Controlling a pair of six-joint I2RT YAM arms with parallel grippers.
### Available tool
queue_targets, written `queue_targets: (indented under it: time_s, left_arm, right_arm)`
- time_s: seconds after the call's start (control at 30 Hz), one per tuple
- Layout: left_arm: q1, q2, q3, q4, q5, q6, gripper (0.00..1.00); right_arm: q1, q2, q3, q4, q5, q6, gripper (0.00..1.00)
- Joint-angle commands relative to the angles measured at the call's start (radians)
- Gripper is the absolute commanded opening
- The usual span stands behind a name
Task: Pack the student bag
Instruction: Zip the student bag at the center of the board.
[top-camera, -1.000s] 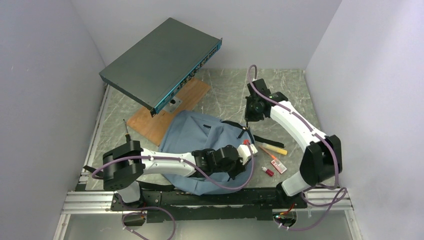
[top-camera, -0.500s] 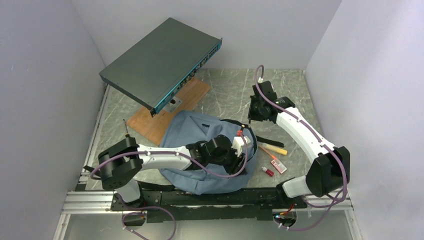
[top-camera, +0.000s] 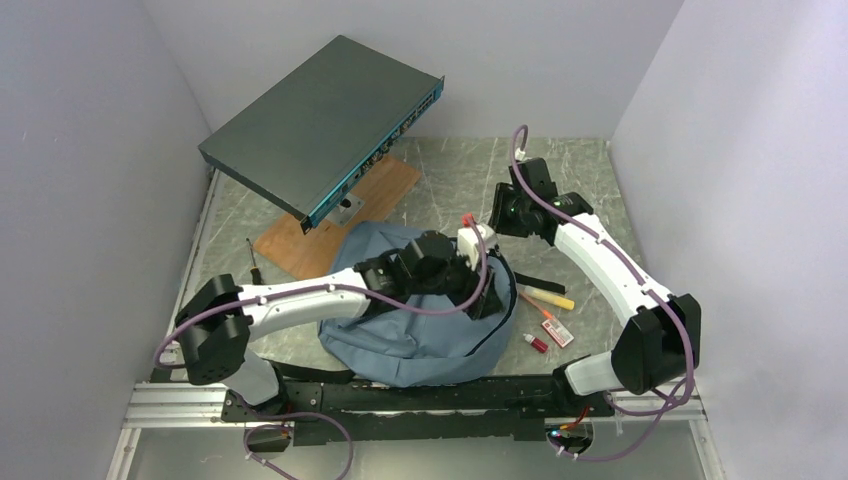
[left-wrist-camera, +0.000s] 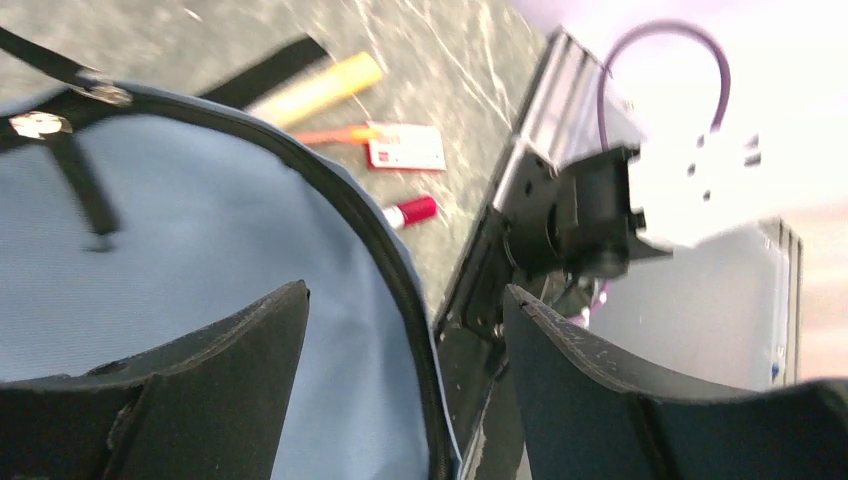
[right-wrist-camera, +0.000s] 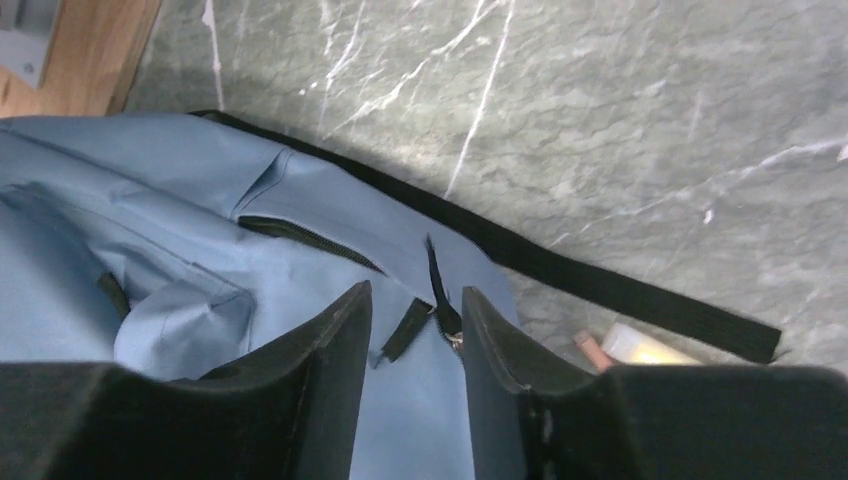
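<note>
The blue-grey student bag (top-camera: 400, 335) lies bunched at the table's near middle. My left gripper (top-camera: 487, 275) hovers over the bag's right side. In the left wrist view its jaws stand wide open and empty, with bag fabric (left-wrist-camera: 200, 230) and the black zipper edge (left-wrist-camera: 400, 280) below them. My right gripper (top-camera: 500, 218) hangs just beyond the bag's far right corner. Its jaws are slightly parted above a black zipper pull (right-wrist-camera: 440, 290) on the bag (right-wrist-camera: 180, 200), gripping nothing.
A yellow marker (top-camera: 548, 296), an orange pen (top-camera: 535, 305), a red-and-white card (top-camera: 558, 332) and a red-capped tube (top-camera: 537, 343) lie right of the bag. A dark grey metal box (top-camera: 320, 125) stands raised over a wooden board (top-camera: 330, 225) at back left.
My left arm swung from the bag's near right edge towards the back and its jaws opened. The right jaws parted a little. The bag stayed in about the same place.
</note>
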Motion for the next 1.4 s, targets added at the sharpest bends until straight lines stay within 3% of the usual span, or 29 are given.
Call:
queue_targets:
  time_s: [0.0,0.1,0.23,0.37,0.5,0.87,1.03,1.3,1.37]
  left_arm:
    - [0.062,-0.05,0.085,-0.07,-0.062,-0.067,0.77]
    - [0.102,-0.039,0.113,-0.121,-0.074,-0.09,0.76]
    - [0.139,0.02,0.166,-0.162,-0.104,-0.103,0.75]
    - [0.171,0.129,0.298,-0.246,-0.117,-0.089,0.71]
    - [0.201,0.246,0.424,-0.284,-0.098,-0.072,0.69]
    - [0.235,0.467,0.666,-0.347,-0.112,-0.048,0.66]
    - [0.238,0.522,0.71,-0.348,-0.082,-0.062,0.6]
    - [0.238,0.528,0.665,-0.327,-0.1,-0.086,0.59]
    - [0.238,0.53,0.661,-0.329,-0.111,-0.09,0.53]
  right_arm:
    - [-0.051,-0.042,0.035,-0.032,0.026,-0.009,0.52]
    - [-0.087,-0.116,-0.038,-0.012,-0.02,-0.014,0.76]
    - [-0.093,-0.215,-0.125,-0.005,-0.058,-0.02,0.82]
    - [-0.094,-0.292,-0.247,0.054,-0.159,-0.026,0.81]
    - [-0.094,-0.362,-0.349,0.1,-0.203,0.012,0.72]
    - [-0.095,-0.415,-0.436,0.088,-0.238,0.04,0.65]
    - [-0.094,-0.432,-0.464,0.087,-0.216,0.039,0.59]
    - [-0.094,-0.4,-0.48,0.112,-0.226,0.038,0.59]
    - [-0.094,-0.399,-0.48,0.116,-0.226,0.035,0.59]
